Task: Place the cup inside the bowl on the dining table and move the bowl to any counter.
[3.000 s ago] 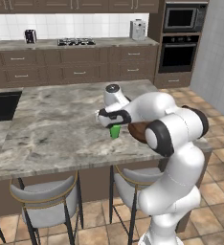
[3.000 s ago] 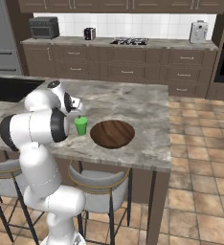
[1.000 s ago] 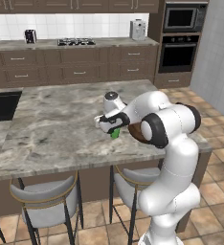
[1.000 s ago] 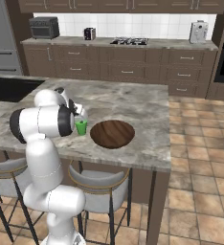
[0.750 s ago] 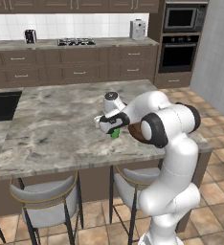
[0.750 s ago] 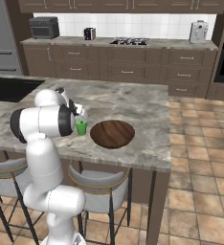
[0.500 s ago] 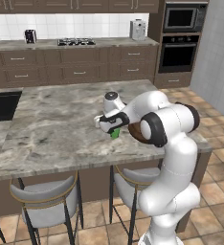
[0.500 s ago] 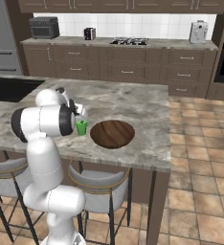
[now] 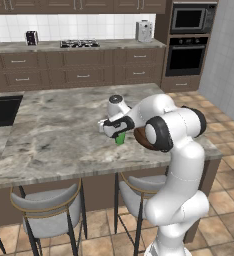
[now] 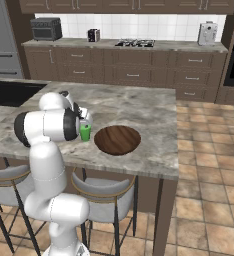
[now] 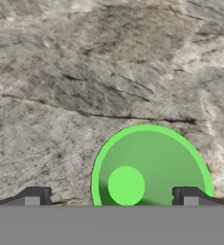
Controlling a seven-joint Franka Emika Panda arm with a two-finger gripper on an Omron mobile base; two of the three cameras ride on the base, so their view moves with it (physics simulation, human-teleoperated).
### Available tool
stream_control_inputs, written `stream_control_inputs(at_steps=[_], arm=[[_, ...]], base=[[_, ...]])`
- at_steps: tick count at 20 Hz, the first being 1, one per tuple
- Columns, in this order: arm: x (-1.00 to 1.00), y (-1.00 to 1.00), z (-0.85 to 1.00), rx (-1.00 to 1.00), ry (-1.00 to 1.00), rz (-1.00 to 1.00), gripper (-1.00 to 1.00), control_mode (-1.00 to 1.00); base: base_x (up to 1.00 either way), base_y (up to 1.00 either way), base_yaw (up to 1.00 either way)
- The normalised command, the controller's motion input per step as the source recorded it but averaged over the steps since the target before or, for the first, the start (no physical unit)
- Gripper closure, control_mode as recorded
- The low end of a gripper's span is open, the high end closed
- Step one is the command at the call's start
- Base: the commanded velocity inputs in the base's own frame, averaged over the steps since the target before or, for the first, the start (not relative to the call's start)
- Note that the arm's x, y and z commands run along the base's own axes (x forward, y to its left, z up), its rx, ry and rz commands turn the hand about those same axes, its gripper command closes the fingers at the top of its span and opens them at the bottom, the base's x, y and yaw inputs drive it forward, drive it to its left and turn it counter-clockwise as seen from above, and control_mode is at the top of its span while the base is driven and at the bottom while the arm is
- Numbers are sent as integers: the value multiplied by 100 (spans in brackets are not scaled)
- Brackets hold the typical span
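The bright green cup (image 11: 150, 167) stands upright on the marble dining table (image 9: 54, 130), seen from straight above in the hand view. My gripper (image 11: 111, 198) hangs open just over it, one fingertip (image 11: 35, 196) well clear of the cup on the left and the other over its right rim. From the base views, the cup (image 9: 120, 139) (image 10: 85, 133) sits directly under the gripper (image 9: 116, 131) (image 10: 83, 123). The dark wooden bowl (image 10: 117, 139) lies empty just right of the cup; the arm hides most of the bowl (image 9: 139, 138) in the left base view.
The long counter (image 9: 79, 47) (image 10: 124, 46) with its hob runs along the back wall, across a floor aisle. Stools (image 9: 49, 210) (image 10: 104, 200) stand under the table's near edge. A dark sink recess (image 9: 1, 107) lies at the table's far left.
Over three seconds the hand has sunk lower over the cup and the elbow has shifted. In the last second nothing visibly moved; the jaws stay open.
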Motion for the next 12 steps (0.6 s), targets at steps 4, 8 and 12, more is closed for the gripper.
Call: stream_control_inputs(at_steps=[4,8,12], arm=[[3,0,-7,0,0,0,-100,-100],[4,0,-11,0,0,0,-100,-100],[4,0,-14,0,0,0,-100,-100]], base=[[0,0,0],[0,0,0],[0,0,0]])
